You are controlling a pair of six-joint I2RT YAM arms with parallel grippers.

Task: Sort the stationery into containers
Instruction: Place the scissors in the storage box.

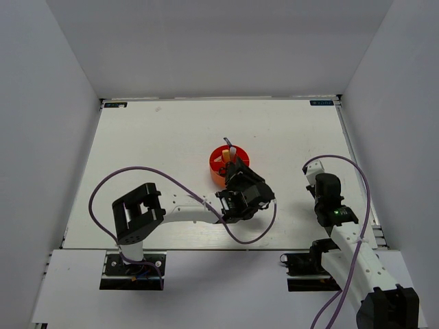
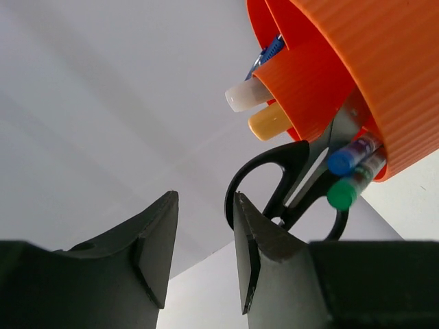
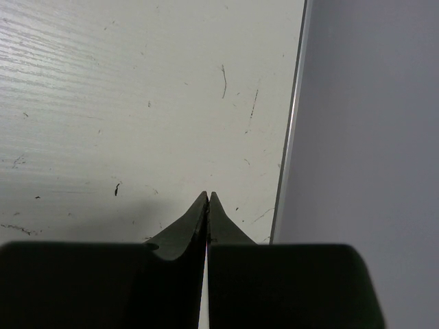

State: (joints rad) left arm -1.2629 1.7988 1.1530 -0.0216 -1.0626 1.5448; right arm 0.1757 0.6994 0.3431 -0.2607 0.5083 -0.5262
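The orange-red tub [image 1: 218, 164] stands mid-table; in the left wrist view its ribbed wall [image 2: 384, 75] fills the upper right. Highlighters [image 2: 255, 103], black-handled scissors [image 2: 288, 178], a blue pen clip [image 2: 273, 49] and two clear pens with blue and green ends [image 2: 350, 178] stick out of it. My left gripper [image 1: 241, 186] is beside the tub on its near right; it is open and empty [image 2: 206, 226], its right finger [image 2: 250, 240] close to the scissor handle. My right gripper [image 1: 313, 170] is shut and empty [image 3: 208, 200] over bare table at the right edge.
The right wall [image 3: 370, 137] stands close to my right gripper. A purple cable [image 1: 137, 171] loops over the table left of the tub. The table's white surface [image 1: 164, 137] stretches behind and left of the tub.
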